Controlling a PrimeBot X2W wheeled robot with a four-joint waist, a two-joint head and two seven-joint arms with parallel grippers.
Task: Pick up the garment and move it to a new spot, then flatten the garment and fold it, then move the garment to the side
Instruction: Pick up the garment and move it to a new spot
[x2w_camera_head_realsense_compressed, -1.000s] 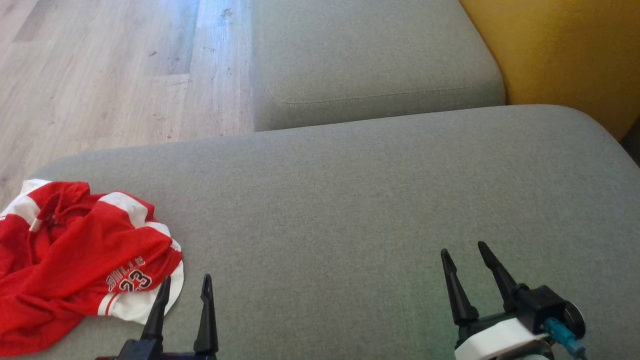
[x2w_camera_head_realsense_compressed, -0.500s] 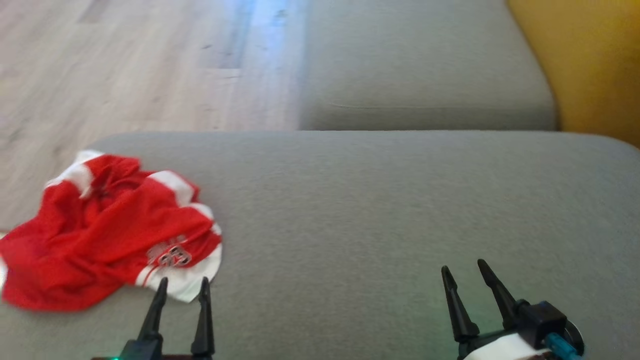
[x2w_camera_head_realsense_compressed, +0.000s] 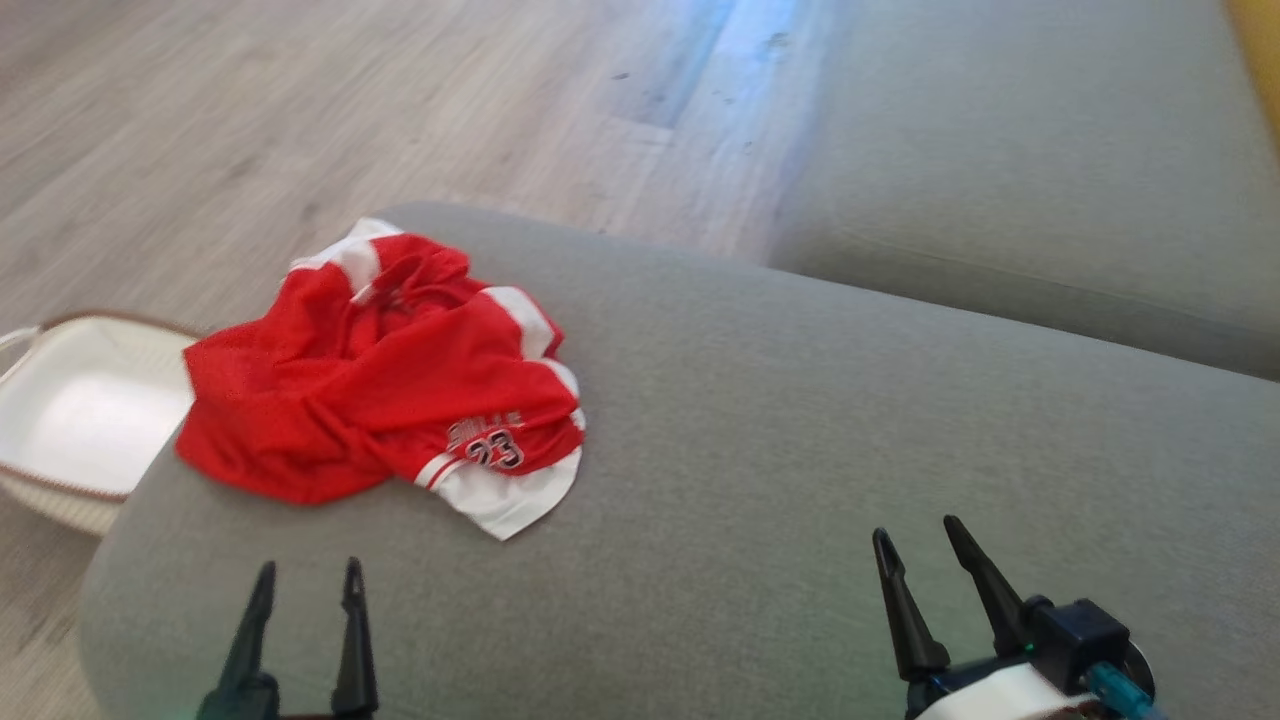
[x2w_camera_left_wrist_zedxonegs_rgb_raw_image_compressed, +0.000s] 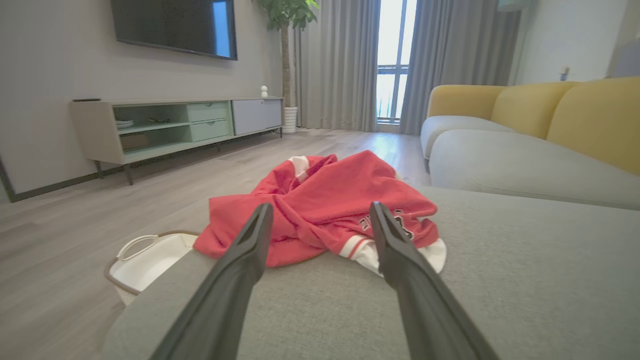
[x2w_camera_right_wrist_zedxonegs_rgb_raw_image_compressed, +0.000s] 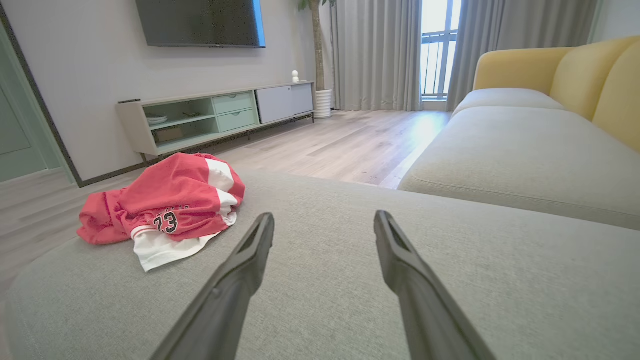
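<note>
Nearest, the left gripper (x2w_camera_head_realsense_compressed: 308, 566) and right gripper (x2w_camera_head_realsense_compressed: 915, 530) hover released and empty over the grey cushion (x2w_camera_head_realsense_compressed: 800, 430). Farther left, the crumpled red jersey (x2w_camera_head_realsense_compressed: 370, 400) lies near the cushion's edge. It is probably light, limp, slippery mesh, so pinch a raised fold or the white hem.

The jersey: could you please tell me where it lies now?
In the head view, the jersey lies crumpled at the left end of the cushion, beside the white basket on the floor and ahead of the left end effector.
</note>
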